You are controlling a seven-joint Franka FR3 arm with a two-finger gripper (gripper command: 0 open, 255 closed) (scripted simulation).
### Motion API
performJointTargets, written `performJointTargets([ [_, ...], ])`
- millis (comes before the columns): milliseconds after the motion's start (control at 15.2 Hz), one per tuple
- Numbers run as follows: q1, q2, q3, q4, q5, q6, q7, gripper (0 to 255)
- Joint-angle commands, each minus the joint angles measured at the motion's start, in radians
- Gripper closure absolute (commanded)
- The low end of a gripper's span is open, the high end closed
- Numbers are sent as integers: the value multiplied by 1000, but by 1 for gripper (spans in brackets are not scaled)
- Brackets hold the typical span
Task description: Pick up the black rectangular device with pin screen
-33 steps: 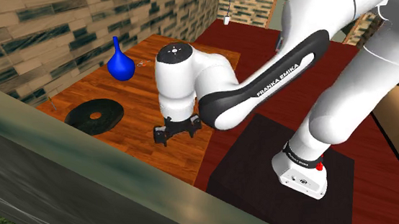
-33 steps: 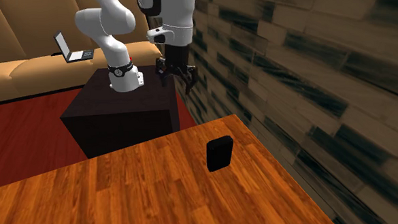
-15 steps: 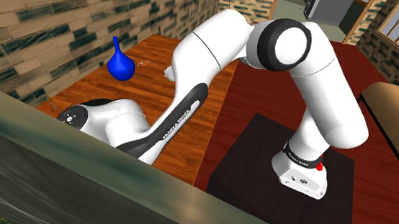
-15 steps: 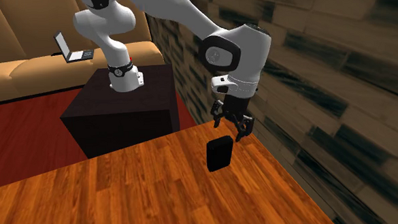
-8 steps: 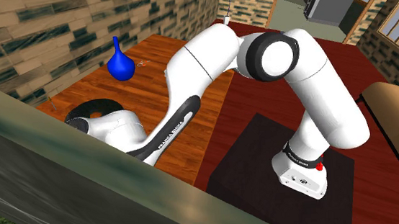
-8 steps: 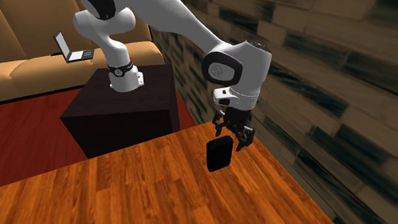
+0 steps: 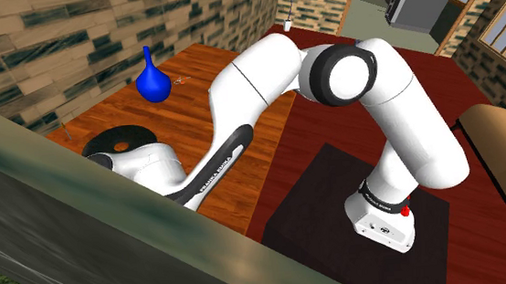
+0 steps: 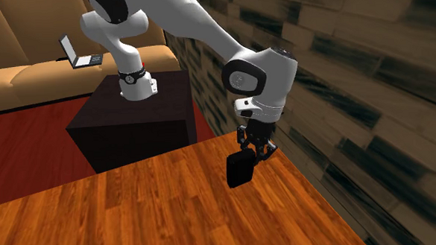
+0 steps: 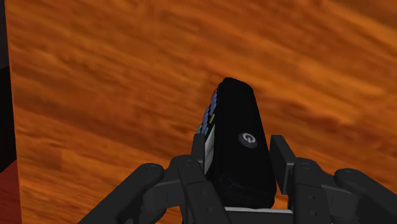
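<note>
Brown plank-wood table [image 8: 137, 210] lies under the claw. Its edge runs just beyond the claw on the side of the dark-banded stone wall [image 8: 335, 99], so anything knocked that way has little table left

White Franka arm [image 7: 265, 72] is stretched far out and low from its dark box stand [image 8: 127, 125]. Judgement: at this reach the lift will probably swing as well as rise, which would load the grip sideways

Task item is a black rectangular handheld device [image 9: 235, 114] with a power symbol on the side facing the wrist camera. It stands upright on one short end, directly below the claw, upper part between the claw's tips. Second exterior view agrees [image 8: 239, 171]

All-black two-finger claw [image 9: 239, 159] is apart and astride the device, one tip near each flank, not clamped as far as can be seen. Contact on either flank can't be confirmed

Small coloured keys [image 9: 210, 114] sit on the face turned toward one tip

Risks, as judgement:
- Tall narrow stance: if one tip lands first, the device tips or skids before the other arrives
- Grip sits high: the lower end can pivot between the pads on lift
- Pad on the keys gives uneven seating, and the case looks smooth, so it may slip
- Further descent risks pressing the device into the table
</note>
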Motion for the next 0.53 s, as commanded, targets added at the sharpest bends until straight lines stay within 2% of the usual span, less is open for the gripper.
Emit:
performJointTargets([
  [0,0,1,-1,-1,0,0,0,255],
  [462,-11,-36,14,-10,16,-26,-12,255],
])
